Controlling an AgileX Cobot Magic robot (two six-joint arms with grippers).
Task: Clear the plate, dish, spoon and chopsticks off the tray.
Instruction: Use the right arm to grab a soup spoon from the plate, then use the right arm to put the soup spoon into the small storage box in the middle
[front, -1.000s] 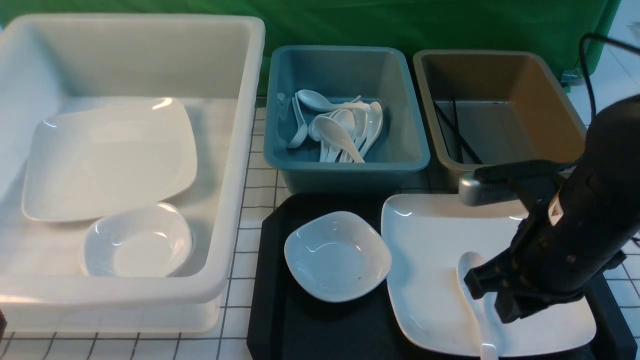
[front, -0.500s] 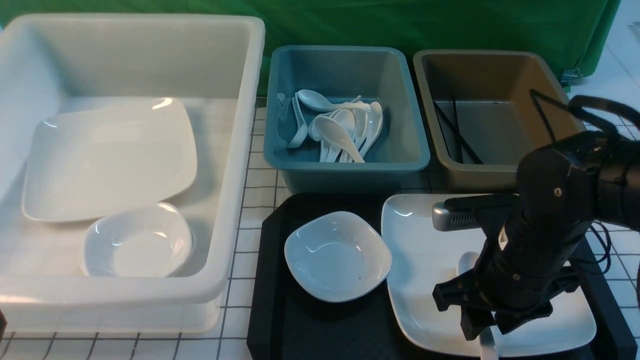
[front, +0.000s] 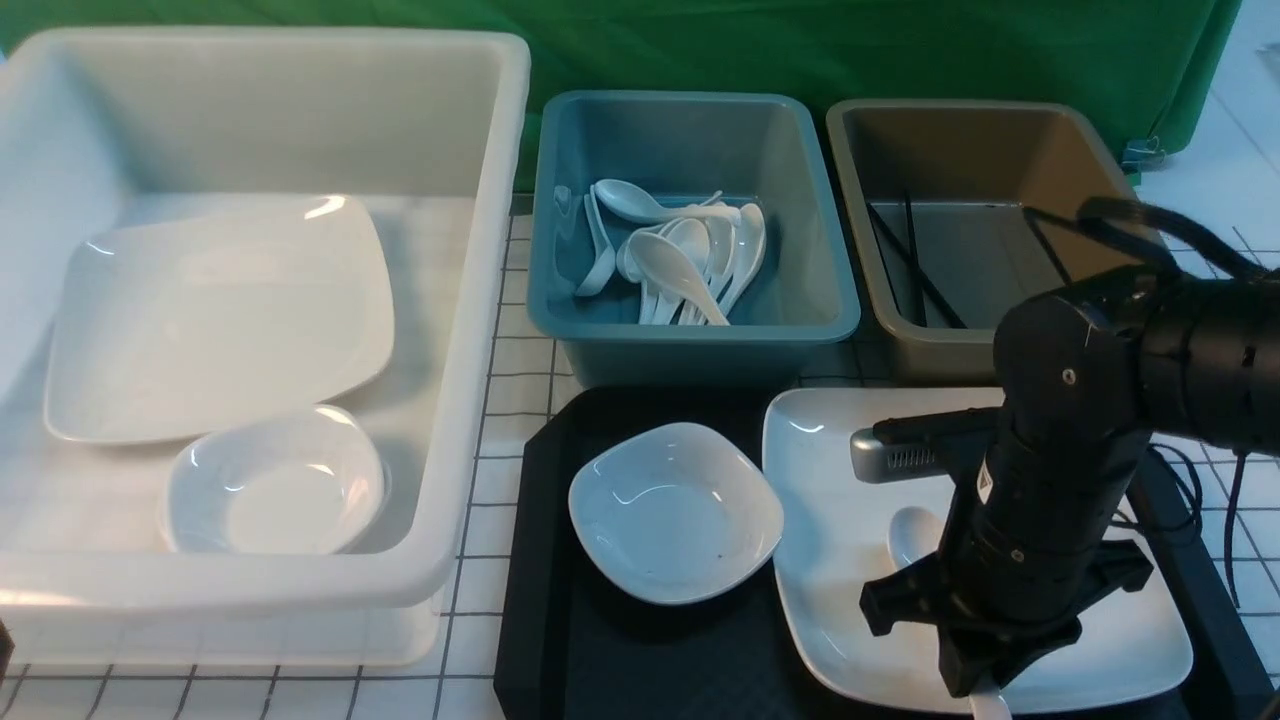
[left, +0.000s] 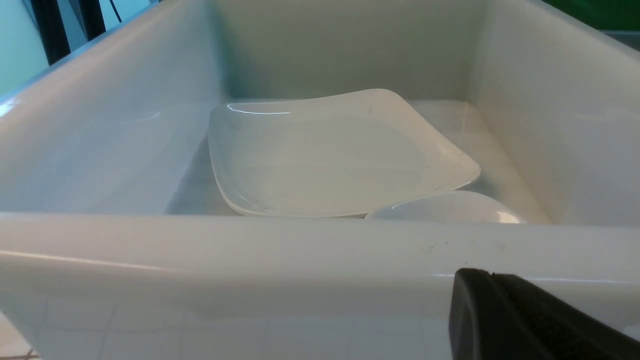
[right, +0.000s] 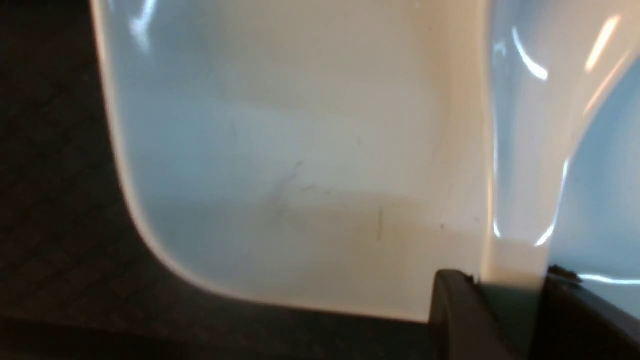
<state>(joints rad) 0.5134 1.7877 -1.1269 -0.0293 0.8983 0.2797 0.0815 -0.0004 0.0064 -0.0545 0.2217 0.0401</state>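
The black tray (front: 545, 640) holds the small white dish (front: 675, 510) with a dark speck and, to its right, the large white plate (front: 840, 580). The white spoon (front: 908, 532) lies on the plate, with its handle toward the near edge. My right gripper (front: 975, 685) points down over the plate's near edge and is shut on the spoon's handle. In the right wrist view the handle (right: 515, 175) sits between the two fingers of the gripper (right: 510, 287), above the plate (right: 300, 150) and tray (right: 50, 200). Black chopsticks (front: 912, 265) lie in the brown tub. My left gripper (left: 492, 280) is shut and empty outside the white tub's near wall.
A big white tub (front: 480, 300) at the left holds another plate (front: 220, 315) and another dish (front: 275, 480). A teal tub (front: 700, 345) behind the tray holds several spoons (front: 680, 260). The brown tub (front: 1090, 190) stands beside it. A green cloth hangs behind.
My right arm has moved left and down over the plate's near edge. Its gripper has come onto the spoon's handle, and the spoon's bowl has slid a little to the left.
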